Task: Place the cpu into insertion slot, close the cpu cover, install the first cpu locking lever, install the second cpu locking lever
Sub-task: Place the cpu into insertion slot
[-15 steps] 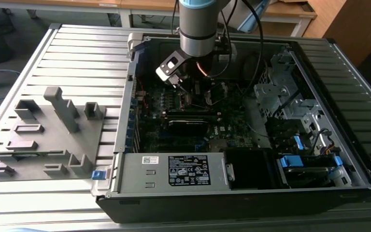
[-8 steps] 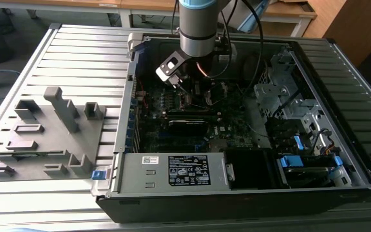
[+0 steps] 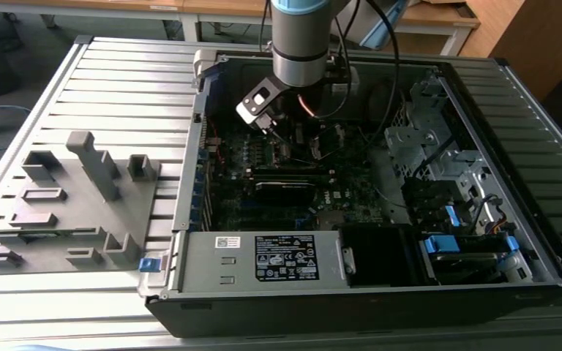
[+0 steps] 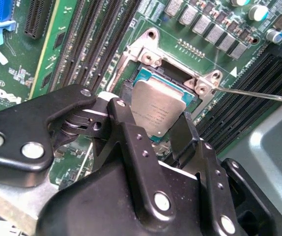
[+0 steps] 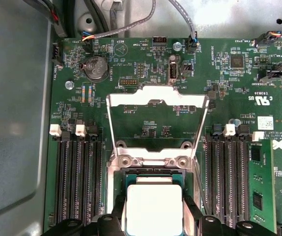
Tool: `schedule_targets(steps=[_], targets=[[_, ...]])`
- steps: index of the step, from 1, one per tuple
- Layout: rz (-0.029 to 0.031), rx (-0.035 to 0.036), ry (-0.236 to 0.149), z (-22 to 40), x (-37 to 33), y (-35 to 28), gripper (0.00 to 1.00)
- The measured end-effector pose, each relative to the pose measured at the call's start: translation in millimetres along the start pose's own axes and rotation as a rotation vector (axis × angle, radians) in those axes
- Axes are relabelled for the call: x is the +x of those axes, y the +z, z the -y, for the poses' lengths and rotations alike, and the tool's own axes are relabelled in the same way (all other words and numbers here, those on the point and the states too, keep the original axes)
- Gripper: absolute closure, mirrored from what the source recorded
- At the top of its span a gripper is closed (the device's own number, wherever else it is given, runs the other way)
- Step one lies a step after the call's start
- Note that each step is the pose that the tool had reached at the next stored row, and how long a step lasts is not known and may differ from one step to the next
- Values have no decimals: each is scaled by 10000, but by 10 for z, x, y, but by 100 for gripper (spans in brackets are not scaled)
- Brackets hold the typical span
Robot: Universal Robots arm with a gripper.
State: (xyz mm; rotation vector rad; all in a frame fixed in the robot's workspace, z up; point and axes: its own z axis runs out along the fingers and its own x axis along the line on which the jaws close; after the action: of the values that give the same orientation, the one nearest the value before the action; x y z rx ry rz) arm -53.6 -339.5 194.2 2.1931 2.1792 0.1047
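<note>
Hand [image 4: 153,120] clamps cpu [image 4: 156,105] over insertion slot [image 4: 148,74]; cpu cover [image 5: 156,95] raised. Keep it level, corners squared, lower gently.

Robotics lab or test workshop, not a home. A Universal Robots arm [image 3: 301,44] reaches down into an open desktop computer case [image 3: 359,292]. Its gripper [image 4: 155,118] clasps the cpu [image 5: 153,209] over a bare green motherboard [image 5: 229,83]. The case lies on a slatted aluminium bench top [image 3: 125,80] that spreads all around the gripper. To the exterior view's left of the gripper stands a grey moulded parts fixture [image 3: 66,197]. Beyond the gripper, past the case, are wooden desks [image 3: 427,18].
</note>
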Motion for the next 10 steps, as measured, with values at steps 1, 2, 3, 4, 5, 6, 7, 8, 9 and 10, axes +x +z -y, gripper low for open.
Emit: schedule_targets(steps=[1, 2, 3, 4, 5, 6, 7, 8, 9, 10], targets=[[-1, 0, -2, -4, -1, 0, 46], [-1, 0, -1, -8, -1, 1, 46], [0, 0, 1, -12, -1, 1, 46], [1, 1, 2, -16, -1, 1, 46], [0, 1, 2, -20, -1, 2, 46], [1, 0, 3, -20, -1, 2, 46], [1, 0, 3, -20, 0, 2, 46], [1, 0, 3, -20, 0, 2, 46], [1, 0, 2, -21, 0, 2, 46], [0, 1, 2, -21, 0, 3, 46]])
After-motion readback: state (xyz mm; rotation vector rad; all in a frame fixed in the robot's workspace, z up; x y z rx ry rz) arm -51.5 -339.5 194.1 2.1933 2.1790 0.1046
